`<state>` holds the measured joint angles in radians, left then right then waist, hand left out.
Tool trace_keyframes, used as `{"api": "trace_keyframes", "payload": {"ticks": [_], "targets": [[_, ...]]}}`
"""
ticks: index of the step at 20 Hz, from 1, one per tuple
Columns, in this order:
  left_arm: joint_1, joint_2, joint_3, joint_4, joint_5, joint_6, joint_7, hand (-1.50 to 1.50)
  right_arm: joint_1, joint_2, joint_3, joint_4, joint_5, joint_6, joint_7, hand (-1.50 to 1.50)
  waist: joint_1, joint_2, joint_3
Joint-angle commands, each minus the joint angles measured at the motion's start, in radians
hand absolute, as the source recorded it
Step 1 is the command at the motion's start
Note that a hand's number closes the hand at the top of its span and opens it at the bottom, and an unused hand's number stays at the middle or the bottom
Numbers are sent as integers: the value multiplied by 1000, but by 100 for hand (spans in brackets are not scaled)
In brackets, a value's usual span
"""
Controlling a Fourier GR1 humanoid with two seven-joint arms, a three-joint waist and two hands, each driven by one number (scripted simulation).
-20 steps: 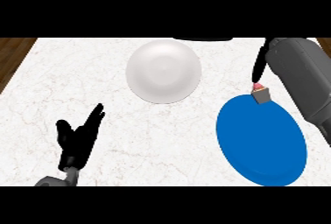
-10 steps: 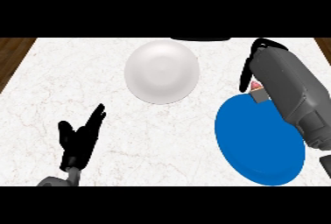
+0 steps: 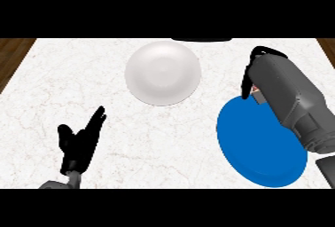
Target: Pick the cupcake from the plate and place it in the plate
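Note:
A blue plate [image 3: 258,142] lies at the right of the counter. At its far rim sits the cupcake [image 3: 257,92]; only a small pale and pink sliver of it shows. My right hand [image 3: 247,82] hangs directly over the cupcake, and its grey forearm [image 3: 291,97] covers most of the cupcake and the plate's upper right edge. I cannot see whether the hand touches the cupcake. A white plate [image 3: 162,73] lies at the top centre, with nothing on it. My left hand [image 3: 79,144] rests open at the lower left, fingers up.
The marble counter [image 3: 163,133] stretches between the two plates and my left hand. A wooden strip [image 3: 12,53] shows past the counter's left edge. A dark object [image 3: 203,39] peeks in at the top edge.
My right forearm has swung in from the right edge, and the hand now hangs over the cupcake, hiding most of it. The left hand and both plates have not moved.

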<state>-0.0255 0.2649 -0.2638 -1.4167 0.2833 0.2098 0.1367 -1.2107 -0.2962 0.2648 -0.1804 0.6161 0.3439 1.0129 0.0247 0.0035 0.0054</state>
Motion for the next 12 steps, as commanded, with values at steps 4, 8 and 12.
{"api": "trace_keyframes", "payload": {"ticks": [4, 8, 12], "targets": [[-35, -16, -2, -6, -13, 5, 76, 0, 20, 14, 26, 54, 53, 10, 68, -150, -3, 5, -5], [30, -10, -5, -44, -16, -18, 49, 0, 22, 54, 2, 81, 44, -10, 101, -150, 5, 5, -5], [20, -13, 37, 27, -9, -47, 8, 0, 33, 47, -9, 74, 43, 22, 87, -150, -7, 2, -6]]}}
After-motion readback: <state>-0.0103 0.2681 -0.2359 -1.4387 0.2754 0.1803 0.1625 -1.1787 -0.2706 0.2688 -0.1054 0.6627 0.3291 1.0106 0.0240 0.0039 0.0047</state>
